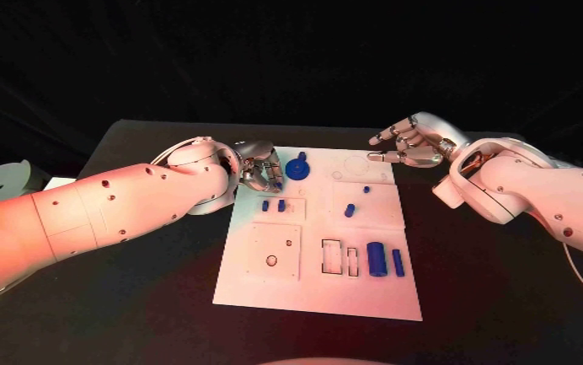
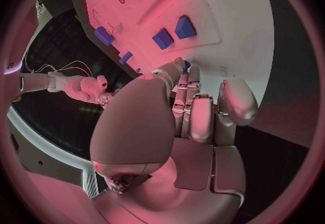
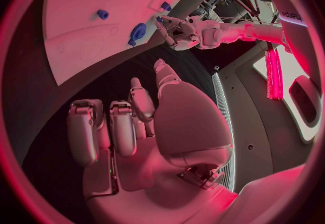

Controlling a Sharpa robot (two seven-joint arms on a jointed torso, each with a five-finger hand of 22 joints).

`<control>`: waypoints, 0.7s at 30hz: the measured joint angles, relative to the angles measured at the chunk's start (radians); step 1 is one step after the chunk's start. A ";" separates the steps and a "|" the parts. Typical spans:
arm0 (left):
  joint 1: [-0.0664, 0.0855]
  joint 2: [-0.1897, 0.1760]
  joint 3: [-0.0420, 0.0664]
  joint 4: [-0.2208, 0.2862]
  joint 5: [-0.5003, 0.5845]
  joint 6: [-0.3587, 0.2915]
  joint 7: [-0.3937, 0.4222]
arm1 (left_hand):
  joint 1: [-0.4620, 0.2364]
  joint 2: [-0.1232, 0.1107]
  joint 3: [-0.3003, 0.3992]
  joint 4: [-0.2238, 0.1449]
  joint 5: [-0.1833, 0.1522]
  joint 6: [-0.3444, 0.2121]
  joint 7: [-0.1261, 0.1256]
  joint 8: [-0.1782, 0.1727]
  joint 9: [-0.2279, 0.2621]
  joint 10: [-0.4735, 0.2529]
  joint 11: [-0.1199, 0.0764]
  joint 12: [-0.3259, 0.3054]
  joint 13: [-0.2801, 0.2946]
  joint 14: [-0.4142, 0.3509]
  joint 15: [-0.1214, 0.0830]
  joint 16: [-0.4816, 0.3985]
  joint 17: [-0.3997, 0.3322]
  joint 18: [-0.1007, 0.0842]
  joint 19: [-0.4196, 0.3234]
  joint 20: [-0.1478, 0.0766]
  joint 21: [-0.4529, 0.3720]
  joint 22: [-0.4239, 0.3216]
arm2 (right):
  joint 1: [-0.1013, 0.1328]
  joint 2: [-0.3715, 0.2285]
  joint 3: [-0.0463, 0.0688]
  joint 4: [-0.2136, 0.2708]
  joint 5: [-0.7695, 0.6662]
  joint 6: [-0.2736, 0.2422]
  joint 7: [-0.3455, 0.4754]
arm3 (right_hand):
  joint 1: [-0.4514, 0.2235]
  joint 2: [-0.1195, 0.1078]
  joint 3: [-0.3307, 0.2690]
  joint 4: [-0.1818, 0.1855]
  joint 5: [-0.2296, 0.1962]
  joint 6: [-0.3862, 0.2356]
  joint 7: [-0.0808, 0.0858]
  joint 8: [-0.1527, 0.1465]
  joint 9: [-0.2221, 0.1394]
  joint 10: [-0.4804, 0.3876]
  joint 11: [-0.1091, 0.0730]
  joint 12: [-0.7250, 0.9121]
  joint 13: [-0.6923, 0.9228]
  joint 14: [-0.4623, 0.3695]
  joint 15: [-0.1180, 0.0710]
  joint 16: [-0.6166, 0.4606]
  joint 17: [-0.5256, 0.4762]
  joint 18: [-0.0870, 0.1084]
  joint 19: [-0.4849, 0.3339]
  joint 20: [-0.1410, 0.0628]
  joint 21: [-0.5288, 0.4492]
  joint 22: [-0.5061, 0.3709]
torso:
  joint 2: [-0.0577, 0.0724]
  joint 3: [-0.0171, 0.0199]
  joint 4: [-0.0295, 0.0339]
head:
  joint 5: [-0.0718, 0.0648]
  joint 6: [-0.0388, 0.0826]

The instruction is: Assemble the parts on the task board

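Two hands over a black table [image 1: 146,314], either side of the white task board [image 1: 322,293]. Left hand [image 1: 258,167] at the board's far left corner, fingers closed on a small blue peg beside a blue gear-shaped part [image 1: 299,167]; most likely grips the peg. Right hand [image 1: 411,144] hovers off the board's far right corner, fingers apart, holding nothing. Two small blue parts [image 1: 274,206] stand near the left edge; two blue cylinders [image 1: 385,260] lie on the near right.

Robot lab, black-draped backdrop, black table [image 1: 486,297], white task board [image 1: 318,285], cabling beyond
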 measured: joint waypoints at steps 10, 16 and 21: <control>0.000 0.007 0.000 -0.008 -0.014 0.009 -0.004 | 0.000 0.000 0.000 0.000 0.000 0.004 -0.004 0.000 0.000 0.000 0.000 0.000 0.000 0.000 0.000 0.000 0.000 0.000 0.000 0.000 0.000 0.000 | 0.000 0.000 0.000 0.000 0.000 0.000 0.000 | 0.000 0.000 0.000 0.000 0.000 0.000 0.000 0.000 0.000 0.000 0.000 0.000 0.000 0.000 0.000 0.000 0.000 0.000 0.000 0.000 0.000 0.000 | 0.000 0.0000 0.0002 | 0.001 0.000; -0.001 0.010 0.000 -0.013 -0.020 0.015 -0.006 | -0.004 -0.004 0.000 0.000 0.000 0.004 -0.004 0.000 -0.001 0.000 0.000 0.000 0.000 0.000 0.000 0.000 0.000 0.000 0.000 0.000 0.000 0.000 | 0.000 0.000 0.000 0.000 0.000 0.000 0.000 | 0.000 0.000 0.000 0.000 0.000 0.000 0.000 0.000 0.000 0.000 0.000 0.000 0.000 0.000 0.000 0.000 0.000 0.000 0.000 0.000 0.000 0.000 | 0.000 -0.0002 -0.0001 | 0.001 -0.001; -0.002 0.012 0.000 -0.017 -0.024 0.019 -0.007 | -0.004 -0.004 0.000 0.000 0.000 0.004 -0.004 -0.004 -0.002 0.000 0.000 -0.004 0.000 0.000 0.000 0.000 -0.001 0.000 0.000 0.000 0.000 0.000 | 0.000 0.000 0.000 0.000 0.000 0.000 0.000 | 0.000 0.000 0.000 0.000 0.000 0.000 0.000 0.000 0.000 0.000 0.000 0.000 0.000 0.000 0.000 0.000 0.000 0.000 0.000 0.000 0.000 0.000 | 0.000 -0.0002 -0.0002 | 0.001 -0.002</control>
